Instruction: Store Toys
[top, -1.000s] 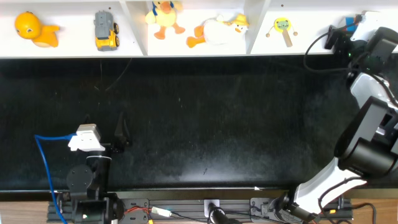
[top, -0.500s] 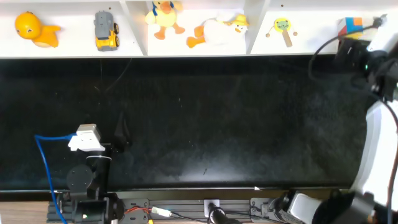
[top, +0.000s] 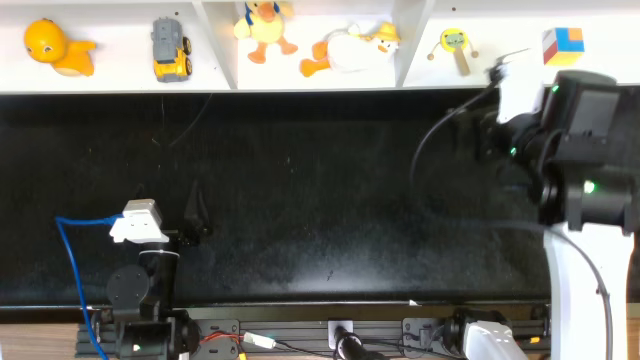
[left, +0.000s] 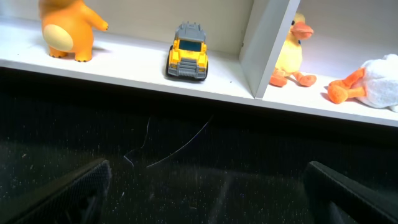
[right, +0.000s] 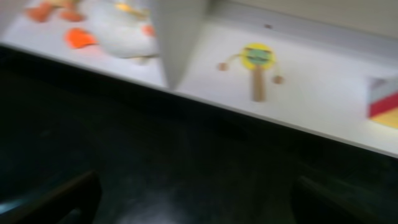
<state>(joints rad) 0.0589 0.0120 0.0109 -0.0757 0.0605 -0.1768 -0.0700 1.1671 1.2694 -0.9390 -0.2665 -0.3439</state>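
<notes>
Toys sit in the white shelf (top: 320, 80) along the mat's far edge: an orange dinosaur-like figure, a yellow-grey truck (top: 171, 48), a yellow plush duck (top: 264, 28), a white plush duck (top: 350, 48), a small rattle drum (top: 456, 46) and a coloured cube (top: 563, 45). My right arm (top: 575, 150) stands over the mat just before the rattle's bay. Its gripper (right: 199, 205) is open and holds nothing, facing the rattle drum (right: 257, 62) and the cube (right: 382, 106). Low at the near left, my left gripper (top: 196, 213) is open and empty, facing the truck (left: 188, 51).
White dividers (right: 177, 37) split the shelf into bays. The black mat (top: 320, 200) stretches between shelf and arm bases. A blue cable (top: 75, 250) loops beside the left arm's base.
My right gripper has pulled back from the far right bay, leaving the coloured cube standing there, and swung left over the mat. The left arm has not moved.
</notes>
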